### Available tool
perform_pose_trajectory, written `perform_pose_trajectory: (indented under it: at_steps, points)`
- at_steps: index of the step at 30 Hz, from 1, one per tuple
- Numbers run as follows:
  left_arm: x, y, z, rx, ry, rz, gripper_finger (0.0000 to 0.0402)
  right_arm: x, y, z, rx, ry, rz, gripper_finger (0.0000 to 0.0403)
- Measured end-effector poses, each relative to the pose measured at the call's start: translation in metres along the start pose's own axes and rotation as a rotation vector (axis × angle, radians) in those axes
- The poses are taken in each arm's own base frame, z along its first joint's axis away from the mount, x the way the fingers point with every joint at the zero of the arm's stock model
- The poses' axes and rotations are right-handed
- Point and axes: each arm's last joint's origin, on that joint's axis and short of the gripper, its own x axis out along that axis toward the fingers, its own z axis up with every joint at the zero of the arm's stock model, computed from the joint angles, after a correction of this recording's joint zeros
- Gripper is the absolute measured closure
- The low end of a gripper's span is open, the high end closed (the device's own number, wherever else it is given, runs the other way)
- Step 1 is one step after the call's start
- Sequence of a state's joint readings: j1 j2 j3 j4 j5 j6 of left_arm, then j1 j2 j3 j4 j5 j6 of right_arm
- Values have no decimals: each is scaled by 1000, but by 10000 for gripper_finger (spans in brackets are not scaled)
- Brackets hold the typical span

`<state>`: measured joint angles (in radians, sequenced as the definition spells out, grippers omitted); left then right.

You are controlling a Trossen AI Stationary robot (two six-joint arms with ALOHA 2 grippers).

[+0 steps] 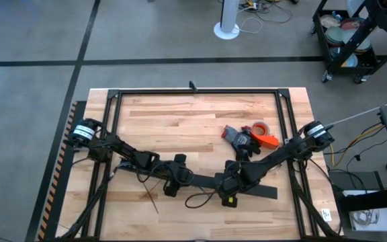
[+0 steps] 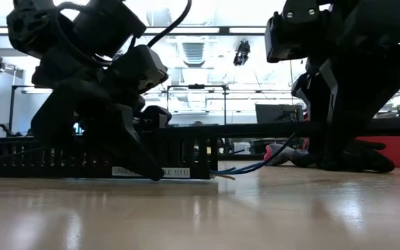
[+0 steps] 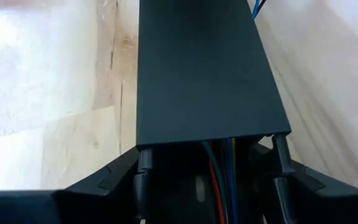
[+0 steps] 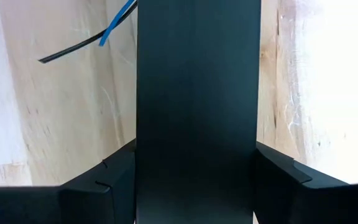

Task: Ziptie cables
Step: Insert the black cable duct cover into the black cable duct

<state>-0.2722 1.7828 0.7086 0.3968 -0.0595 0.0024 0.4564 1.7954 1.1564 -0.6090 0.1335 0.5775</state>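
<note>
**Two Grippers Holding the Long Black Duct**

The left gripper (image 1: 171, 183) is sitting low over the wooden worktop (image 1: 180, 121), near its middle. Its fingers (image 3: 143, 163) are spread around one end of the long black duct (image 3: 204, 74), one on each side, pinching it. The cables (image 3: 222, 174) are lying inside the duct, right between those fingers, showing red, green and blue. In the low view, a few thin blue cables are poking out of the duct and resting on the wood.

The right gripper (image 1: 231, 188) is sitting close by, further along the same duct. Its fingers (image 4: 110, 180) are hugging the duct's sides too. A thin dark wire (image 4: 79, 45) with a blue bit is lying on the wood just beside the duct.

Thin dark zipties (image 1: 150, 196) are lying on the worktop near the left gripper. An orange tape roll (image 1: 259, 129) is sitting further back.
</note>
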Motion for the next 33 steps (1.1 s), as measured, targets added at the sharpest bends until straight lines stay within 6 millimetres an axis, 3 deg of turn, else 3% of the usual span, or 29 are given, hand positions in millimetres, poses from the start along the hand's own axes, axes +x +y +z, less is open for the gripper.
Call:
perform_pose_trajectory:
  at_steps: [19, 28, 33]
  points:
    - [0, 1, 0, -6, 10, 18, 169, 11, -2, 10, 14, 25, -9, 190]
    - [0, 1, 0, -5, 10, 11, 163, 6, 1, 16, 7, 50, -27, 190]
    - [0, 1, 1, 14, 2, 14, 135, 4, 2, 18, 4, 37, -20, 148]
